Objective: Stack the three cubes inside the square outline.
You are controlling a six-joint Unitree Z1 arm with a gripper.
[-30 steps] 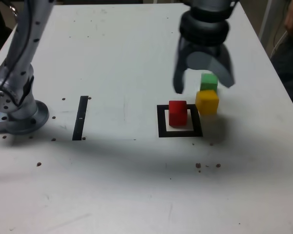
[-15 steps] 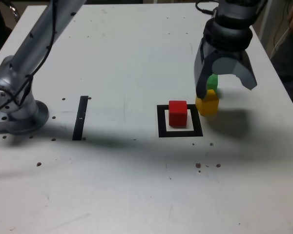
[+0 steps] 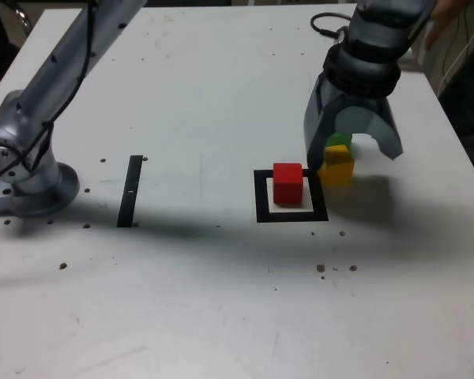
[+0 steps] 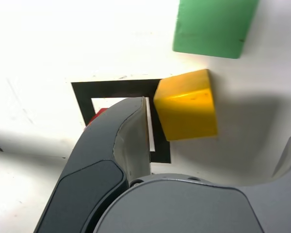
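Note:
The red cube stands inside the square outline. Just off the outline's corner, toward the exterior view's right, sits the yellow cube, with the green cube right behind it and mostly hidden by the gripper. My gripper is open and low over the table, one finger on each side of the yellow cube, not touching it. In the wrist view the yellow cube lies beside one dark finger, the green cube beyond it. The outline and a sliver of the red cube show past that finger.
A thin black strip lies on the white table toward the exterior view's left, near the arm's base. A black cable loops behind the gripper. A person's hand shows at the far right edge. Small dark specks dot the table.
The gripper has moved a little toward the exterior view's right and come down around the yellow cube, staying open. The cubes have not moved.

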